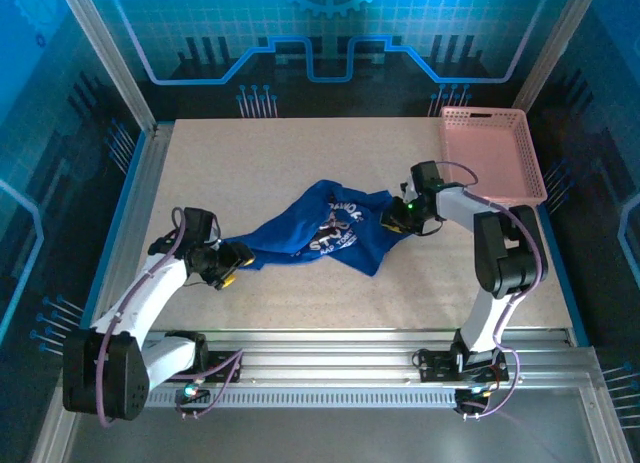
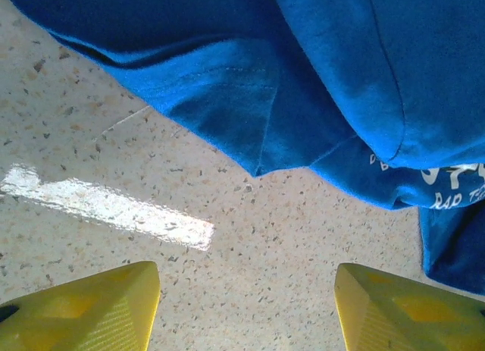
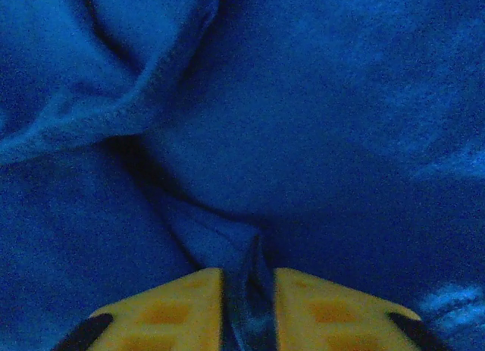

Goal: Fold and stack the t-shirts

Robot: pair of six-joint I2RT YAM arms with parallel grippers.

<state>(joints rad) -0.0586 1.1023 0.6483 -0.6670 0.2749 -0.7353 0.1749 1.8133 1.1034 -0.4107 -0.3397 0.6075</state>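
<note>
Top external shows one crumpled blue t-shirt (image 1: 325, 228) lying on the tabletop (image 1: 280, 153). Right wrist reveals the right tool (image 3: 248, 294) clenched on a fold of it. Left wrist shows the left tool (image 2: 246, 305) released, just short of the hem.

Looks like robot lab test cell: alu extrusion frame (image 1: 110, 55), blue backdrop panels (image 1: 330, 43) w/ circuit+gear graphics, speckled bench top (image 1: 260, 163), slotted mounting rail (image 1: 330, 355).
</note>
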